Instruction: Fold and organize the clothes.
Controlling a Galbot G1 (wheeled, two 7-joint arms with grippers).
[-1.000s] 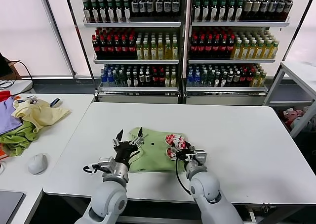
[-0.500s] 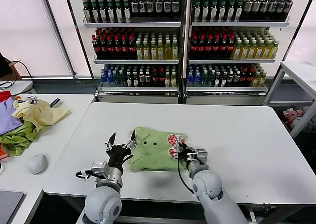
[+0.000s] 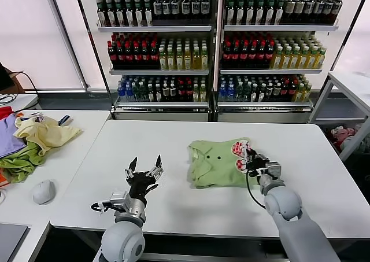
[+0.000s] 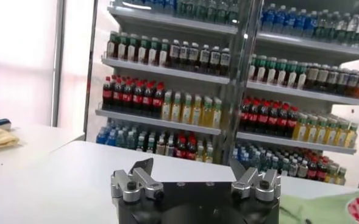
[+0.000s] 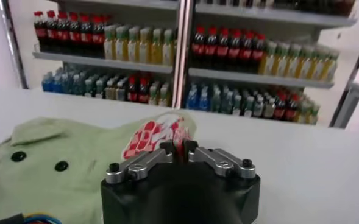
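The light green shirt [image 3: 214, 162] lies folded on the white table [image 3: 173, 140], right of centre, with dark buttons and a red-and-white print at its right edge. It also shows in the right wrist view [image 5: 63, 164]. My right gripper [image 3: 247, 157] is shut on the printed edge of the shirt; in its wrist view [image 5: 178, 147] the fabric is pinched between the fingertips. My left gripper [image 3: 144, 168] is open and empty, near the table's front left, well left of the shirt. In its wrist view [image 4: 191, 167] bare table lies ahead, with part of the shirt at the lower right.
A side table at the left holds a pale yellow garment [image 3: 46, 132], purple and darker green garments [image 3: 17, 155] and a grey mouse [image 3: 44, 191]. Shelves of bottles [image 3: 214, 42] stand behind the table. A white table edge [image 3: 352, 88] stands at the far right.
My right gripper has dragged the folded shirt to the right across the table. My left gripper was beside the shirt's left edge and now stands apart from it, open.
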